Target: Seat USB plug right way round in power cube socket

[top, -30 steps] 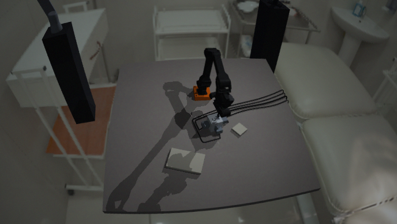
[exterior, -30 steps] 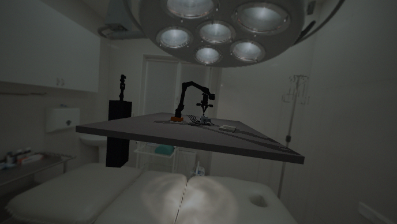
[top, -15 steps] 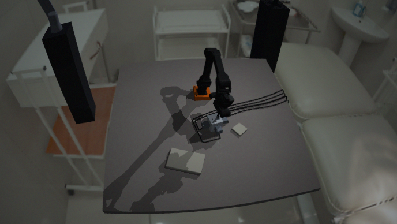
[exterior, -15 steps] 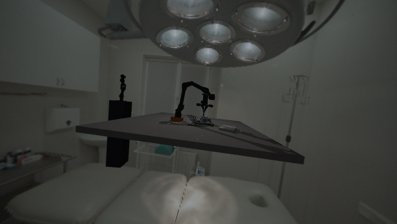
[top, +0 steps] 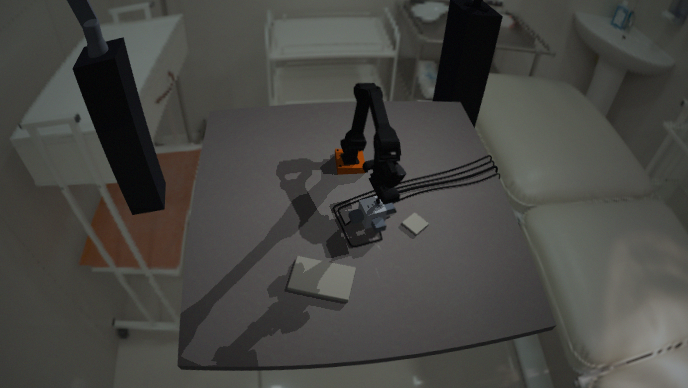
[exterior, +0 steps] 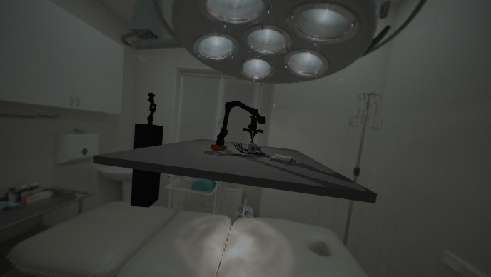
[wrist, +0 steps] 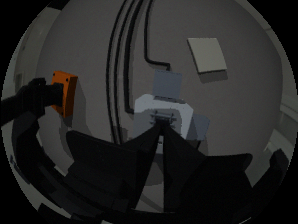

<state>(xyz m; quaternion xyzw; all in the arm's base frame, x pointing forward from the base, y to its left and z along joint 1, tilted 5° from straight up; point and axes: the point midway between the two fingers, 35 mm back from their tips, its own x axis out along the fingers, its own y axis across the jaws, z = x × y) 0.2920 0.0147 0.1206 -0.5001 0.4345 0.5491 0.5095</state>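
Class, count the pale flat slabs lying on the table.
2. The larger slab lies nearer the table's front edge in the top view; the smaller lies right of the power cube.

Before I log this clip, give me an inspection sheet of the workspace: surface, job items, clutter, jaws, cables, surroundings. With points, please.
Surface: grey table [top: 450,280] [exterior: 214,165], crossed by arm shadows.
Job items: pale power cube [top: 368,207] [exterior: 252,145] [wrist: 145,112] with blue-grey blocks at its sides; plug seating and orientation cannot be told.
Clutter: large pale slab [top: 327,282] [exterior: 282,157]; small pale square [top: 414,224] [wrist: 207,55].
Jaws: nearly closed on something thin at the cube's top, probably the USB plug.
Cables: several black cables run from the cube area towards one table edge.
Surroundings: padded couch [top: 565,150] [exterior: 89,232], overhead lamp [exterior: 285,36]; spills or people, nothing seen.
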